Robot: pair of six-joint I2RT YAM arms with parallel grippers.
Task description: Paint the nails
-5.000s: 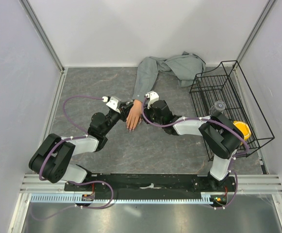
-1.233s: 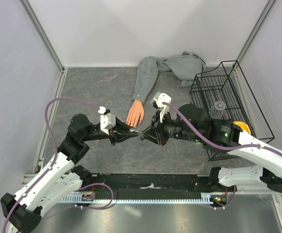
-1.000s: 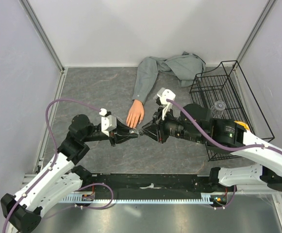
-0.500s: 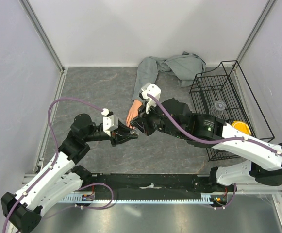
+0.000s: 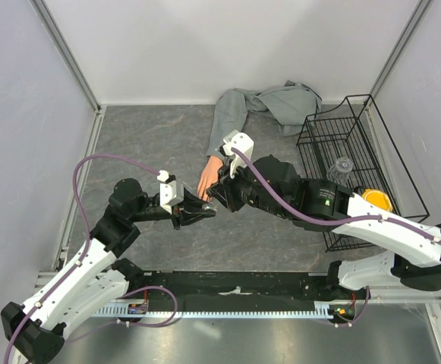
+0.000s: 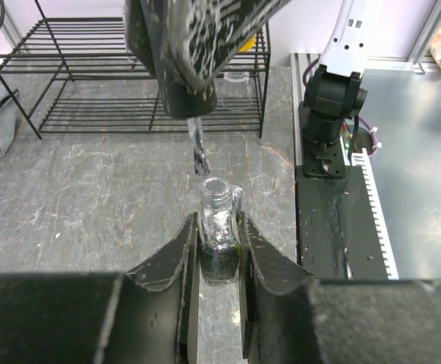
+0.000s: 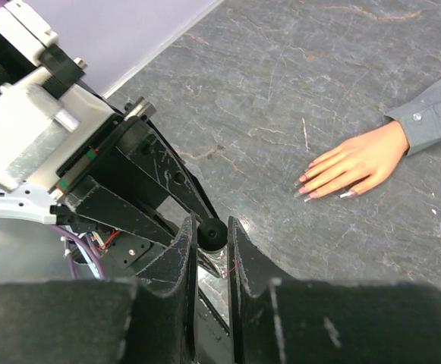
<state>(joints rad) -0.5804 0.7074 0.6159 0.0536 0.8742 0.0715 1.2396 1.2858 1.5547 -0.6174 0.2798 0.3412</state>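
- Zero fresh colour to be made out on the tiny pinkish nails (image 7: 307, 189) of the peach mannequin hand (image 7: 353, 165), which lies flat on the grey marbled counter (image 5: 152, 144); too small to judge for sure.
- Clenched with the left fingers (image 6: 186, 250): a small clear glass bottle (image 6: 218, 235) with dark polish in its base, upright and uncapped, just off the mannequin hand's fingertips.
- Pinched tight between the right fingers (image 7: 184, 250): a round black cap (image 7: 211, 227), with its thin brush (image 6: 197, 148) pointing down and the tip just above the bottle's open neck, not touching.
- Judged as loading the brush or drawing it out; cannot tell which.
- Left to do, on that reading: carrying the brush across to the mannequin hand and stroking every nail.
- Against five seconds ago: no longer crouched low at either side of the mannequin hand, but raised, with bottle and brush brought together near its fingertips.
- Against about a second ago: swung from beside the bottle to above it, nearer the mannequin hand, on the right arm's part; hardly any change over the last half second.
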